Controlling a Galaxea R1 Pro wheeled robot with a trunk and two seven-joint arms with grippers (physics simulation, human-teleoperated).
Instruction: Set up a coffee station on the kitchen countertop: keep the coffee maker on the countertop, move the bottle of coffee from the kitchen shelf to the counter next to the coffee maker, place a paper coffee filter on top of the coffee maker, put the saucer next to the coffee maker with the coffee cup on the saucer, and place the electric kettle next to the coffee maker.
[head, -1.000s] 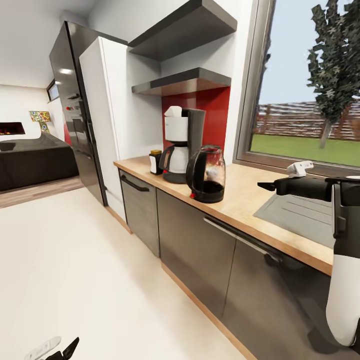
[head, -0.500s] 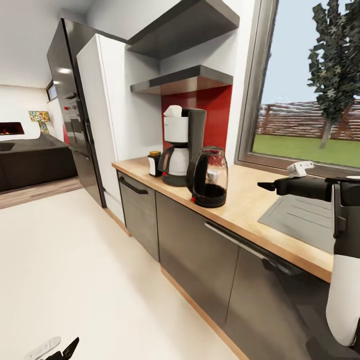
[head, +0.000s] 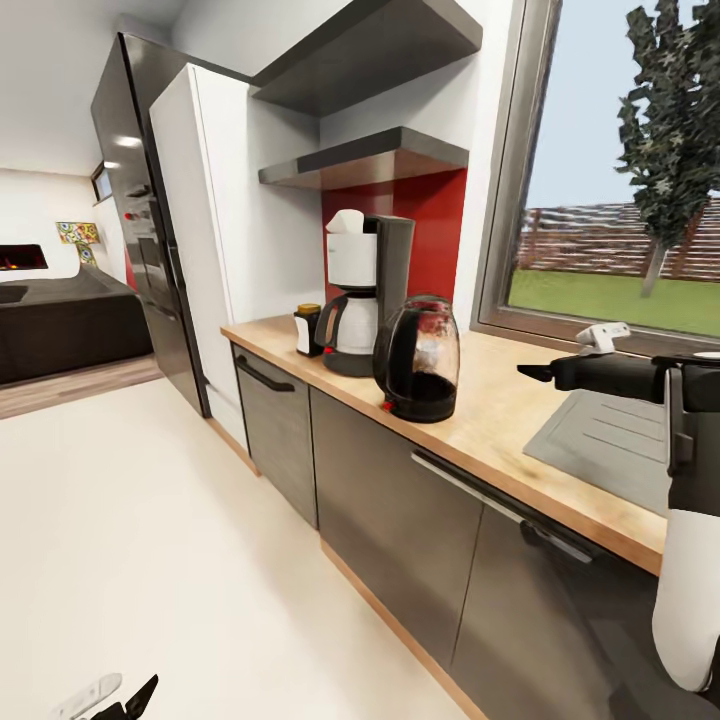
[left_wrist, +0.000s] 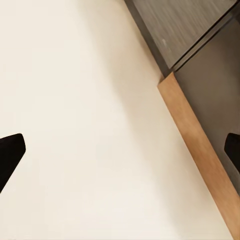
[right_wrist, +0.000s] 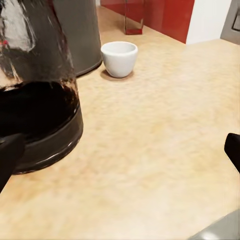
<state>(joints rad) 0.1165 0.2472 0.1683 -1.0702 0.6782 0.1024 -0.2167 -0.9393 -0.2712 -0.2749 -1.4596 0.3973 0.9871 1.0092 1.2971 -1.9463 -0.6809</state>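
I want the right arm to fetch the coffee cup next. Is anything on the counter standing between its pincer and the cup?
Nothing visible blocks it. In the right wrist view bare countertop runs from the open right pincer to the coffee cup. The electric kettle stands close beside that path, and the coffee maker is right next to the cup.

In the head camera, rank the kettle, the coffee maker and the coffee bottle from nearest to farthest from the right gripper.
1. Kettle: on the countertop, closest to the right gripper.
2. Coffee maker: behind the kettle, toward the red wall.
3. Coffee bottle: beyond the coffee maker, at the counter's far end.
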